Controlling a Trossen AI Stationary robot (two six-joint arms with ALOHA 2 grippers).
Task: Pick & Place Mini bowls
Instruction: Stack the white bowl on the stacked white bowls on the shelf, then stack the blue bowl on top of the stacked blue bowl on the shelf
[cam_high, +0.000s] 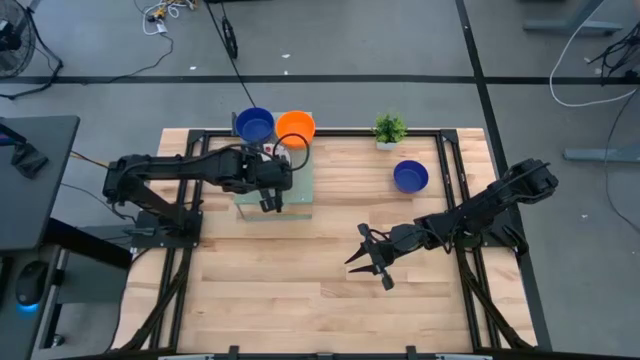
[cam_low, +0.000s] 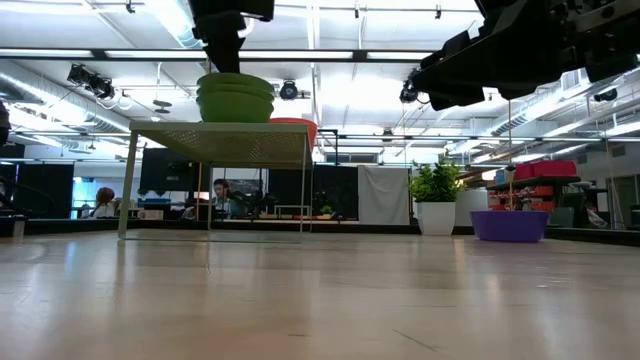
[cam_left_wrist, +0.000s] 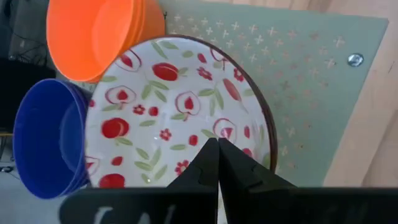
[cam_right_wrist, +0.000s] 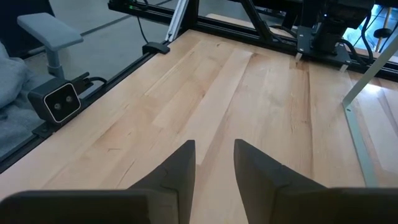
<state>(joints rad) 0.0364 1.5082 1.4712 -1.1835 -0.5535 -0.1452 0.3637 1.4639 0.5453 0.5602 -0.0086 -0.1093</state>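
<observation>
A pale wooden table (cam_high: 300, 270) fills the high view, framed by dark rails, with grey floor and loose cables around it; across the low view, a bright workshop with ceiling lights stretches behind. And here's the left gripper (cam_high: 270, 195), moving over a small pale green perforated stand (cam_high: 295, 195) near the table's far edge, its fingers (cam_left_wrist: 214, 165) pressed tight together with nothing between them. Right beneath those closed tips sits a white bowl with red and green floral pattern (cam_left_wrist: 174, 112), resting on the stand. Just beyond that gripper, at the stand's far side, an orange bowl stack (cam_high: 295, 127) and a dark blue bowl stack (cam_high: 254, 124) stand side by side, touching or nearly so; the wrist view shows both edging up against the patterned bowl. Over to the right gripper (cam_high: 372, 262), hovering above bare wood toward the middle of the table, its two fingers (cam_right_wrist: 177, 171) parted with a clear gap and holding nothing. Well beyond it, toward the far right corner, a lone dark blue bowl (cam_high: 410, 176) sits on the tabletop, with a small green potted plant (cam_high: 389, 129) just behind that bowl. In the low view that bowl (cam_low: 510, 225) rests flat, the plant (cam_low: 436, 198) upright to its side, and people show faintly in the room behind.
</observation>
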